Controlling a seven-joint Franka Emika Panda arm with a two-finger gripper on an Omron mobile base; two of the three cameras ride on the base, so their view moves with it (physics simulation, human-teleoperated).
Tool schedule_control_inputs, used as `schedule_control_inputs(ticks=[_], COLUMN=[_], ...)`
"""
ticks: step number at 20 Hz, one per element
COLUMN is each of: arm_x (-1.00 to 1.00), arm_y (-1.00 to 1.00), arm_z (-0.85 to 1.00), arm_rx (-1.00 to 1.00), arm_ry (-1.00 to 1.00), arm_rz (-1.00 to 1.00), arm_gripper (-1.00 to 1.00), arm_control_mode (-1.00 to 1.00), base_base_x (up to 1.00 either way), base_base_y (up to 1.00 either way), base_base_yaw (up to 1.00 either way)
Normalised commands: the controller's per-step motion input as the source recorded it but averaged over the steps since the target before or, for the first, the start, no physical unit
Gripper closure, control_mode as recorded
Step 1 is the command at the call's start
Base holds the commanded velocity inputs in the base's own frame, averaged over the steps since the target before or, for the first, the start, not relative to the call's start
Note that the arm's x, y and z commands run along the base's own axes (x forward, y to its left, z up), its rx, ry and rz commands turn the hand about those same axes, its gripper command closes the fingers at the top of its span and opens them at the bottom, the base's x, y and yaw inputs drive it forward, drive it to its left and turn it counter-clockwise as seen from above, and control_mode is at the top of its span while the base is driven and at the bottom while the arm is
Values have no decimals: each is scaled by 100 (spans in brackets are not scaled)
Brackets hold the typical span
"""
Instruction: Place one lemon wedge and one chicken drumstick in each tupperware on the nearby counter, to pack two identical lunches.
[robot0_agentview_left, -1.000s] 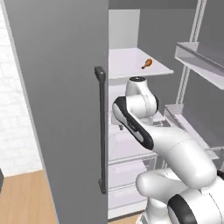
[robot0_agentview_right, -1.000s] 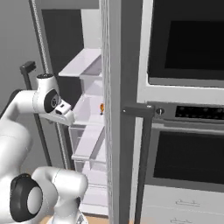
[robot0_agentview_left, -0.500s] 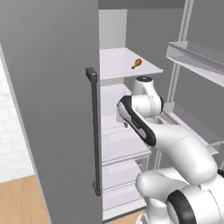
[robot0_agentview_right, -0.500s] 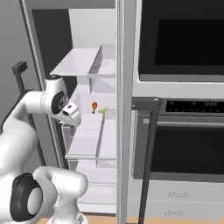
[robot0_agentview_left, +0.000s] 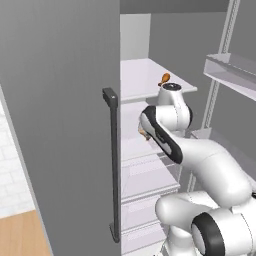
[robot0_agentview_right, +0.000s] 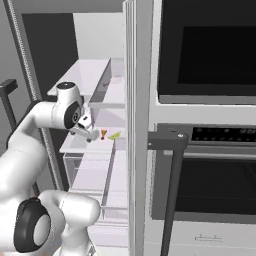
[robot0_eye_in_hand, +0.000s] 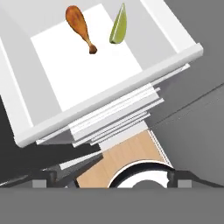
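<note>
Matt white plastic shelf (robot0_eye_in_hand: 87, 57), glossy orange-brown drumstick (robot0_eye_in_hand: 80, 26), smooth light wooden floor (robot0_eye_in_hand: 122, 157).

1 chicken drumstick (robot0_eye_in_hand: 80, 26) and 1 lemon wedge (robot0_eye_in_hand: 118, 25) lie side by side on a white fridge shelf (robot0_eye_in_hand: 83, 74), close together but not touching. The drumstick is orange-brown, fat at 1 end and tapering to a thin bone end with a small knob; it lies flat. The wedge is a slim yellow-green sliver, pointed at 1 end. In the right base view the drumstick (robot0_agentview_right: 103, 133) is left of the wedge (robot0_agentview_right: 115, 135), both near the shelf's front edge. In the left base view a drumstick (robot0_agentview_left: 164, 78) rests at the far right of a higher white shelf (robot0_agentview_left: 145, 80).
</note>
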Motion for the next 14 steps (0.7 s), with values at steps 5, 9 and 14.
schedule_control_inputs(ticks=[5, 9, 14], arm_x=[91, 62, 81], arm_y=[-31, -11, -7], arm_z=[-17, -63, -12], arm_rx=[-1, -9, -2], arm_ry=[-5, -7, -5], arm_rz=[2, 20, 16], arm_gripper=[-100, -100, -100], arm_control_mode=[-100, -100, -100], base_base_x=[0, 0, 0], base_base_y=[0, 0, 0], base_base_yaw=[0, 0, 0])
